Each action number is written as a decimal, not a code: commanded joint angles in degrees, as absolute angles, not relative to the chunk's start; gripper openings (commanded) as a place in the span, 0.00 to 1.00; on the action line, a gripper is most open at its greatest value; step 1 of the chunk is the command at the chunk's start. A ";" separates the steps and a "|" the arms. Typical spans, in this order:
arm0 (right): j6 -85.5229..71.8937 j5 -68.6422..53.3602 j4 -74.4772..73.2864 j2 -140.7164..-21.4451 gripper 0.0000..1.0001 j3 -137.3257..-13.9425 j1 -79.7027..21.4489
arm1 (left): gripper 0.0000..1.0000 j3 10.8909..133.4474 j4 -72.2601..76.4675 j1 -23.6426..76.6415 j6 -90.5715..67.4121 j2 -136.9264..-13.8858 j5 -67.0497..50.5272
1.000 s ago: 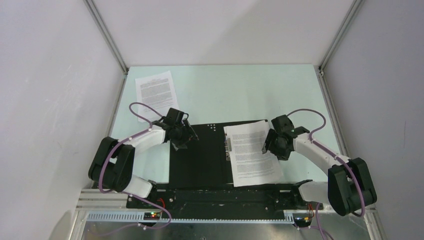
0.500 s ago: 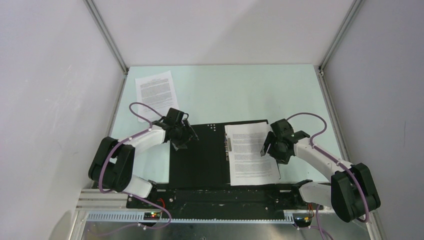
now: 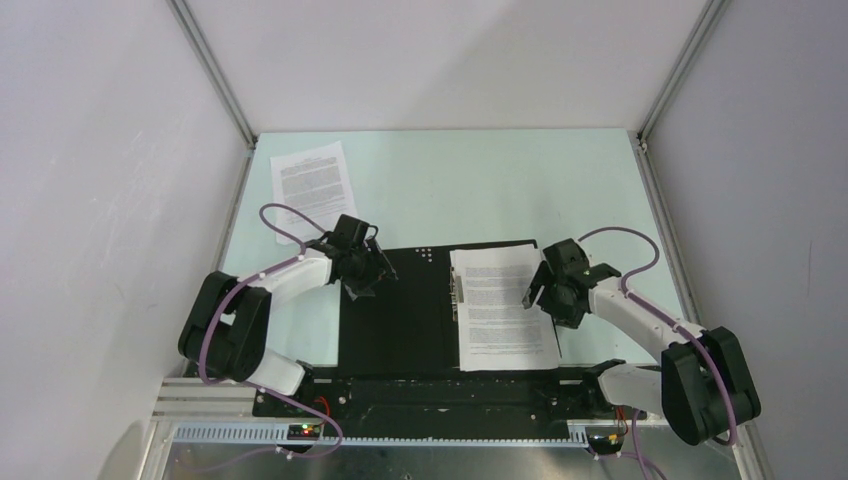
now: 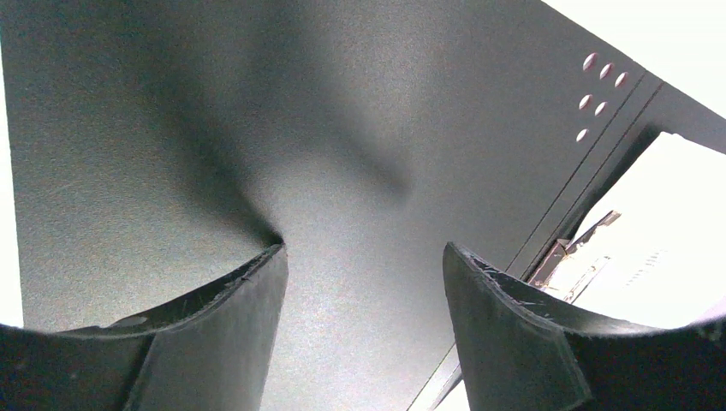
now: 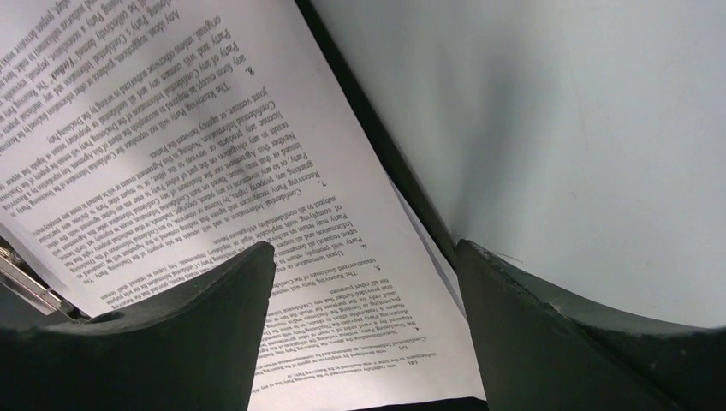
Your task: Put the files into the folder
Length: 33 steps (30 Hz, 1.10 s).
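The folder (image 3: 395, 315) lies open on the table, black inside up, with the metal spine clip (image 3: 456, 293) down its middle. One file (image 3: 502, 312) lies squarely on the folder's right half. The other file (image 3: 313, 185) lies at the far left of the table. My left gripper (image 3: 372, 272) is open low over the left cover (image 4: 325, 111), nothing between its fingers. My right gripper (image 3: 545, 290) is open at the right edge of the sheet (image 5: 197, 145), straddling that edge with nothing gripped.
The pale green table (image 3: 480, 185) is walled by white panels on three sides, with metal posts (image 3: 640, 140) at the back corners. The black base rail (image 3: 440, 395) runs along the near edge in front of the folder. Punched holes (image 4: 599, 94) mark the folder near its spine.
The sheet on the right half has swung from tilted to square with the folder. My right gripper moved slightly left and nearer, and its jaws opened wider. The left arm stayed still.
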<state>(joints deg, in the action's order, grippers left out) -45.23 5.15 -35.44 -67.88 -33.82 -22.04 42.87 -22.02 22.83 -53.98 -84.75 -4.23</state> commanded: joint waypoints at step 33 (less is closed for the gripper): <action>-32.07 4.18 -12.71 -85.45 0.85 -45.28 -15.29 | 0.73 43.41 -22.72 23.38 -52.39 -88.81 -1.09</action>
<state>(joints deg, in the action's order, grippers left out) -34.39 4.49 -15.16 -83.44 -41.69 -15.73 44.10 -22.02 22.94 -53.93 -86.17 -4.25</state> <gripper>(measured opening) 0.851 0.734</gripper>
